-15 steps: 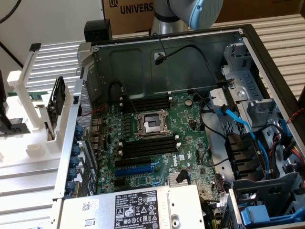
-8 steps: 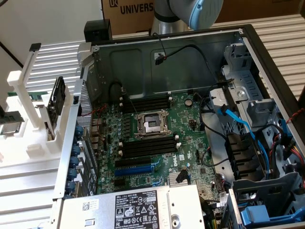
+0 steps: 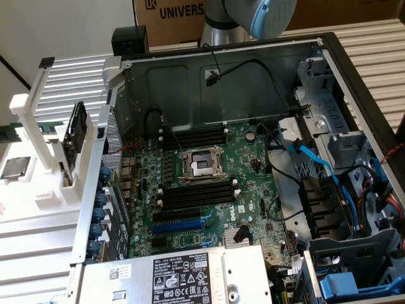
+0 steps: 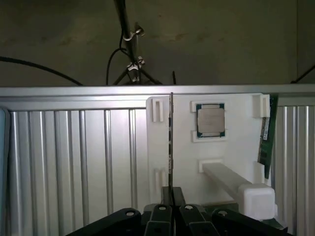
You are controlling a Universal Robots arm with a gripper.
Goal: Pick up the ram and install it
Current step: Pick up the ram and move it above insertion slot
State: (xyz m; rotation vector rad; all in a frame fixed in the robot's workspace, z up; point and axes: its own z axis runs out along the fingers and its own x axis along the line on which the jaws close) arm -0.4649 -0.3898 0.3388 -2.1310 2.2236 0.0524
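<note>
The ram (image 3: pixel 76 130) stands on edge in a white rack (image 3: pixel 47 158), left of the open computer case in the exterior view. In the wrist view the ram (image 4: pixel 170 142) shows edge-on as a thin dark line between two white clips. My gripper (image 4: pixel 172 216) hangs well above it, lined up with that edge. Its black fingers (image 4: pixel 160 216) are shut together and hold nothing. Black memory slots (image 3: pixel 196 193) with white end clips lie on the motherboard on both sides of the processor socket (image 3: pixel 201 166).
A loose processor chip (image 4: pixel 210 120) and a second green stick (image 4: pixel 266 135) sit in the same white rack (image 4: pixel 236 147). The arm (image 3: pixel 253 12) rises behind the case. Cables, a drive cage (image 3: pixel 354 152) and the power supply (image 3: pixel 183 278) crowd the case.
</note>
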